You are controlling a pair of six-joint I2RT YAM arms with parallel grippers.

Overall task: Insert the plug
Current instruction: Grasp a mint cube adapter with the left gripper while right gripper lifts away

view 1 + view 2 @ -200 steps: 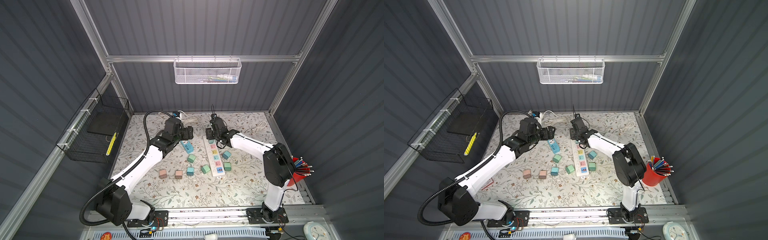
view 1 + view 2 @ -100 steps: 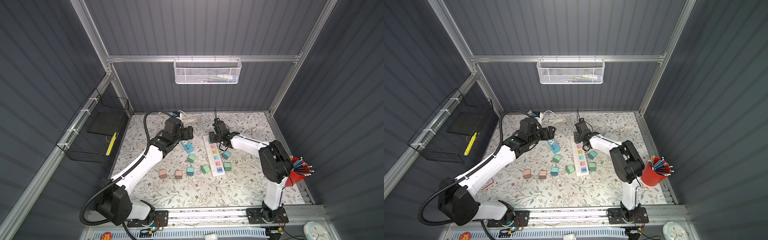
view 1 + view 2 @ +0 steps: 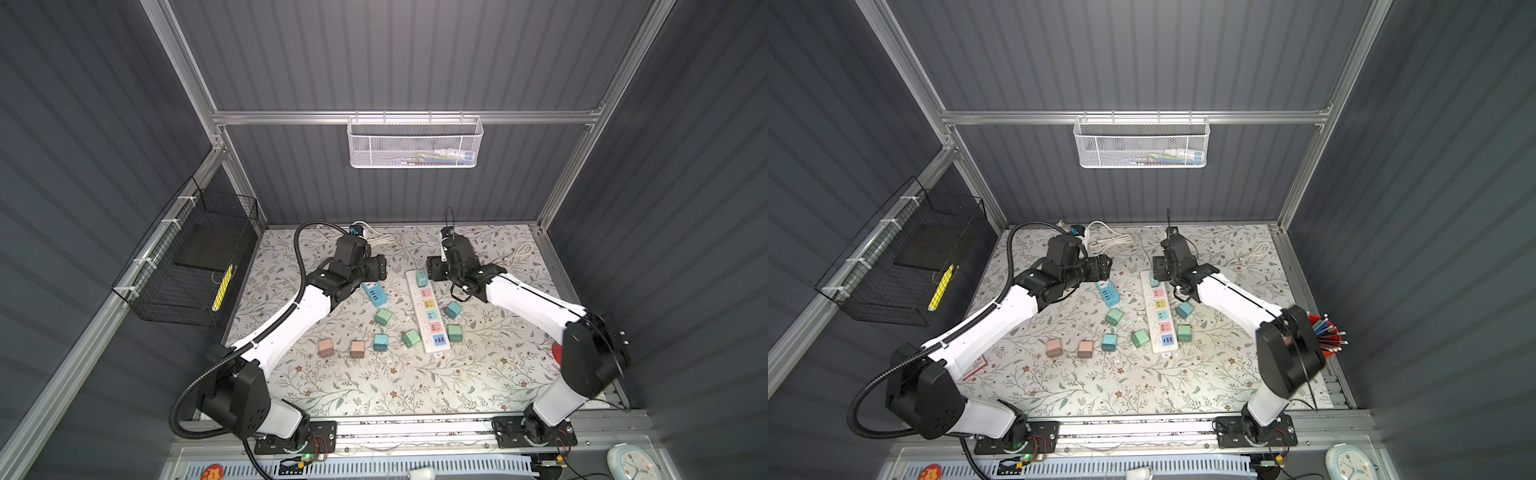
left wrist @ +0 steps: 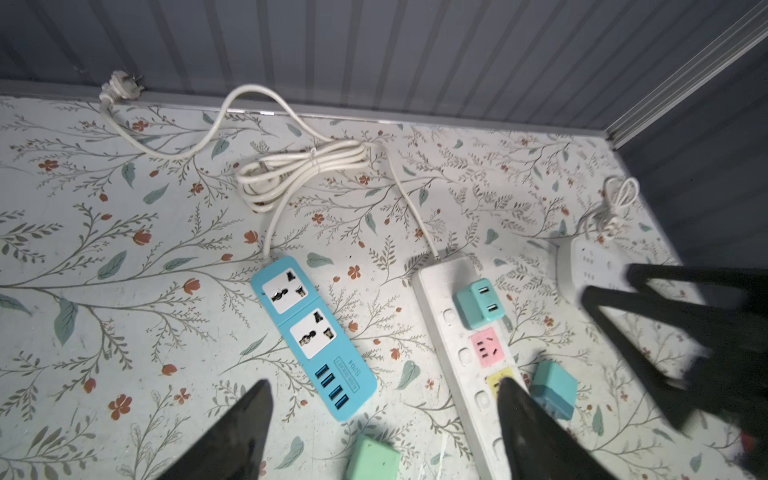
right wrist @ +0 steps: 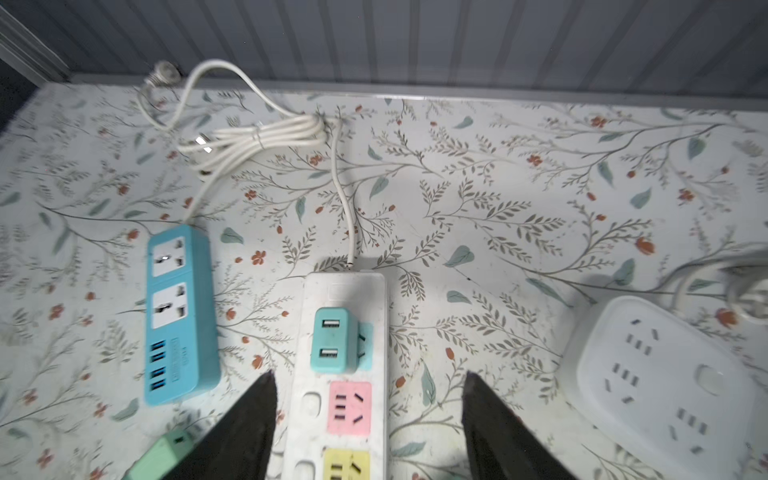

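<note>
A white power strip [image 3: 428,328] with coloured sockets lies mid-table in both top views [image 3: 1160,328]. A teal plug [image 5: 332,338] with two USB ports stands on its far-end socket [image 4: 478,303], part of that teal socket face showing beside it; how deep it sits I cannot tell. My right gripper [image 5: 370,374] is open, held well above the table near the plug, touching nothing [image 3: 434,270]. My left gripper [image 4: 384,381] hangs open and empty high above the table by a blue power strip [image 4: 316,336], left of the white one [image 3: 377,268].
Several loose plugs lie around the white strip: green [image 3: 382,316], teal [image 3: 453,309], pink [image 3: 325,347]. A white square socket block [image 5: 660,382] sits to the right. Coiled white cables [image 4: 307,166] lie by the back wall. A red pen cup [image 3: 1327,332] stands at the right edge.
My right gripper's jaws have widened and it has drawn back a little from the teal plug, which stays on the strip. The left arm has barely moved.
</note>
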